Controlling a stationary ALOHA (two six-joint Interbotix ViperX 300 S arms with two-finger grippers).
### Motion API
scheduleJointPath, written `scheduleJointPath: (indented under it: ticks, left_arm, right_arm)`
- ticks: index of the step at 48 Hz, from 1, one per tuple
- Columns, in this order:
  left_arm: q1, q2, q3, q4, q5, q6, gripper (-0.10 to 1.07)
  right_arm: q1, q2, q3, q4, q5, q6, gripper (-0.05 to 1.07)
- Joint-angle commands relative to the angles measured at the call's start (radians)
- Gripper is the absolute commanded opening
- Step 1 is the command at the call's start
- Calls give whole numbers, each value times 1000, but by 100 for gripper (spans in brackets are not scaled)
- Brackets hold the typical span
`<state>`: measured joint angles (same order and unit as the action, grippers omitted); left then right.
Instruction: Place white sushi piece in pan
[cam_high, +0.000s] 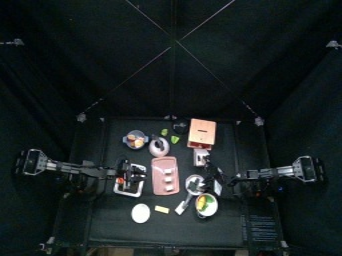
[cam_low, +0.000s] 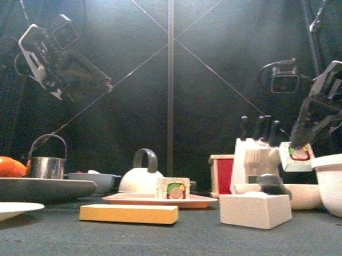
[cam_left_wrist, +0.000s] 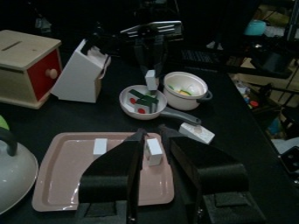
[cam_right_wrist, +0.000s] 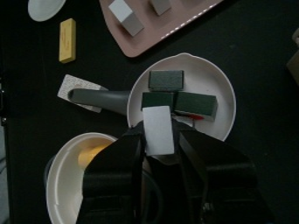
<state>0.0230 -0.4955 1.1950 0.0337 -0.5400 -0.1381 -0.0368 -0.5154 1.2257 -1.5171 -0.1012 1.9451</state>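
Observation:
My right gripper (cam_right_wrist: 159, 147) is shut on a white sushi piece (cam_right_wrist: 158, 125) and holds it just above the white pan (cam_right_wrist: 201, 74). The pan holds dark-wrapped sushi pieces (cam_right_wrist: 167, 80). In the top view the pan (cam_high: 197, 185) lies right of the pink tray (cam_high: 167, 177), with the right gripper (cam_high: 214, 183) at it. My left gripper (cam_left_wrist: 156, 150) is open in the air left of the pink tray (cam_left_wrist: 70, 171); a white sushi piece (cam_left_wrist: 152, 150) lies on the tray. Another white piece (cam_left_wrist: 100, 146) lies beside it.
A white bowl with yellow contents (cam_right_wrist: 79, 166) sits beside the pan. A yellow block (cam_high: 163, 209) and white plate (cam_high: 142, 213) lie at the front. A knife block (cam_high: 201, 155), wooden box (cam_high: 203, 130) and kettle (cam_low: 140, 176) stand further back.

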Motion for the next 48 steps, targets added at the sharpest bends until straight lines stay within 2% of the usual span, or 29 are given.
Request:
scheduleJointPath:
  ticks: [1, 23, 48]
  left_arm:
    - [0, -5, -11, 0, -3, 0, 66]
    - [-2, -3, -11, -2, -3, 0, 66]
    - [0, -3, -11, 0, -2, 0, 66]
  right_arm:
    - [-3, -3, -17, -2, 14, -2, 60]
    - [2, -3, -26, -3, 26, -2, 87]
    - [3, -18, -54, -2, 40, -2, 88]
